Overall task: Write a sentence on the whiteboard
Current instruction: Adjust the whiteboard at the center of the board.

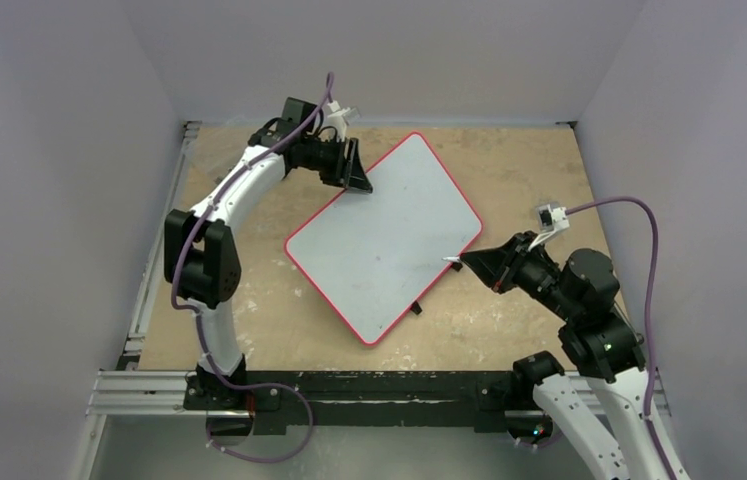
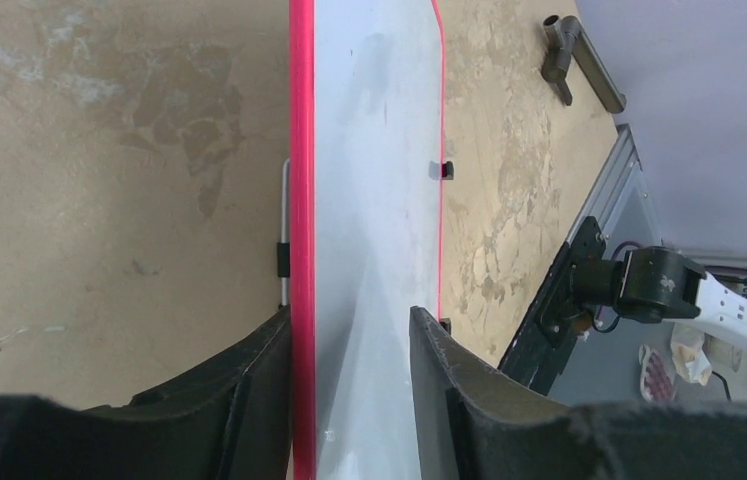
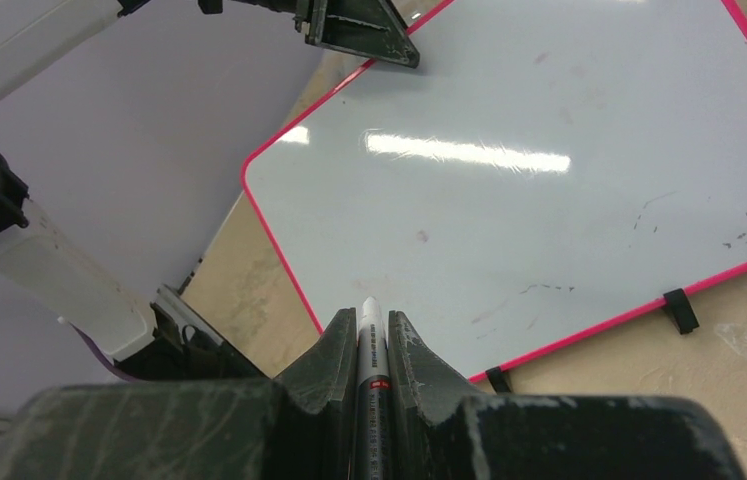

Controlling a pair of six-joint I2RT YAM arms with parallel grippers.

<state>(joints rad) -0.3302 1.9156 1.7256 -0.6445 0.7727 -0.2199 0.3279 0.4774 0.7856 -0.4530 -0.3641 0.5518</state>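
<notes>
Right gripper (image 3: 371, 318) fills the bottom of its wrist view, black fingers (image 3: 334, 350) clamped tight on a white cylindrical marker (image 3: 373, 352) with red and black print, pale tip poking out past the fingertips. Marker tip sits at the right-hand long edge of the large flat white rectangular whiteboard (image 3: 509, 200) with thin red rim and rounded corners; can't tell if the tip touches the rim. Whiteboard stands propped up at a tilt mid-table on the tan, mottled wooden tabletop (image 1: 509, 170), turned diagonally, between the two arms. Small black clip-like feet (image 3: 681, 310) show along its near edge.

Left gripper (image 2: 349, 313) is at the board's far-left edge, opening around it: one black finger (image 2: 249, 400) against the red rim, the other on the white face, board running away between them.

Board surface carries a few faint grey specks and short strokes (image 3: 649, 205), possibly old ink, too faint to read. Ceiling-light glare crosses its upper part.
</notes>
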